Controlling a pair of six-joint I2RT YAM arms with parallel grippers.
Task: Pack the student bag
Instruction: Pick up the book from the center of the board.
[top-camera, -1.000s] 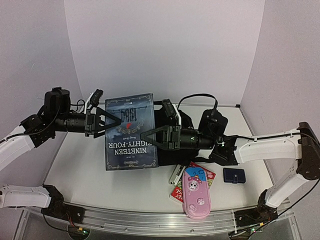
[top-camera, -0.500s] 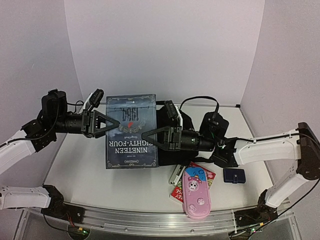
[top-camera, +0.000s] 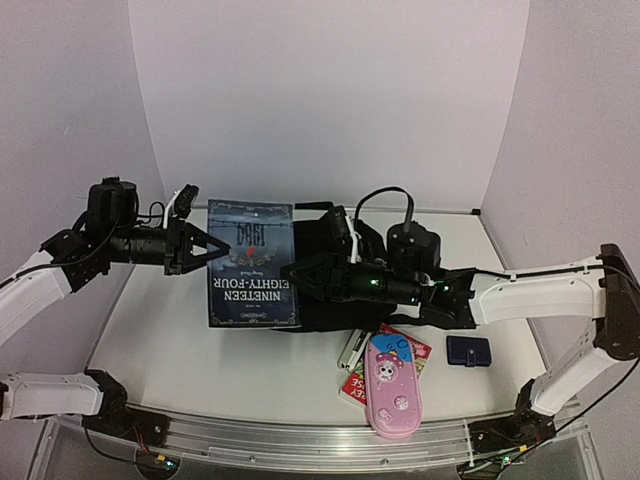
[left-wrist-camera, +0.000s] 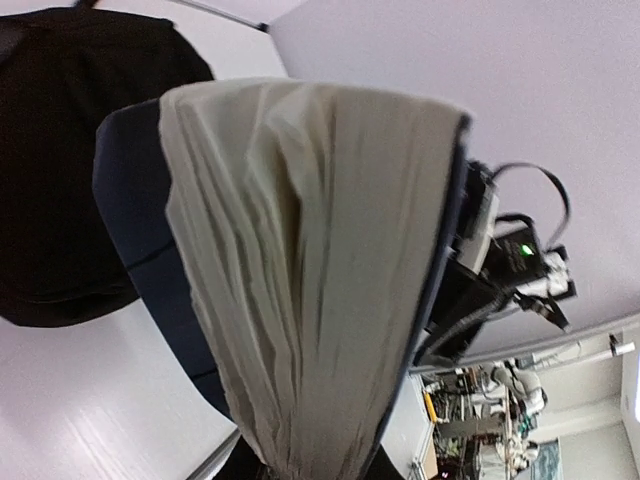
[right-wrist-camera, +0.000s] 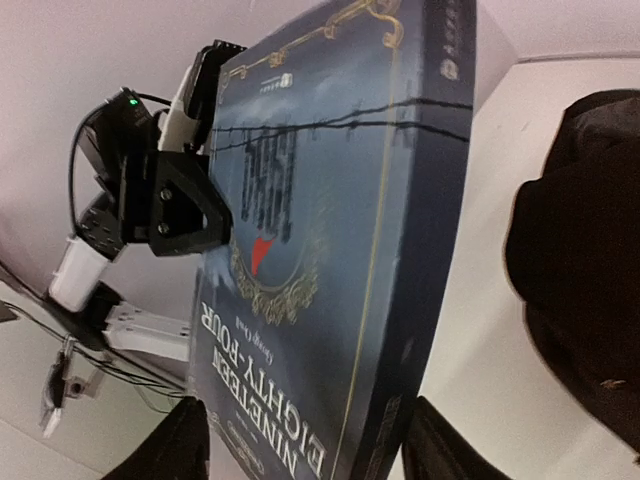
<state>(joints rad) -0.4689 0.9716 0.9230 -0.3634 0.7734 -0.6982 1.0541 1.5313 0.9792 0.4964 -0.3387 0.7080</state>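
Observation:
A dark-blue hardback, "Nineteen Eighty-Four" (top-camera: 250, 265), is held up in the air in front of the black student bag (top-camera: 312, 235). My left gripper (top-camera: 207, 248) is shut on the book's left edge; in the left wrist view the page block (left-wrist-camera: 310, 250) fills the frame, with the bag (left-wrist-camera: 60, 150) behind it. My right gripper (top-camera: 292, 272) is at the book's right edge and open. In the right wrist view its fingers stand apart on either side of the book (right-wrist-camera: 330, 230), and the bag (right-wrist-camera: 580, 260) lies to the right.
A pink pencil case (top-camera: 390, 385) lies at the front right, partly on a red booklet (top-camera: 410, 345). A small dark-blue pouch (top-camera: 468, 350) sits further right. A small white item (top-camera: 352, 350) lies beside the pencil case. The metal rail (top-camera: 300, 435) marks the table's front edge.
My left gripper has shut on the book's left edge. My right gripper, shut on the book before, has opened. The book has shifted slightly left and down.

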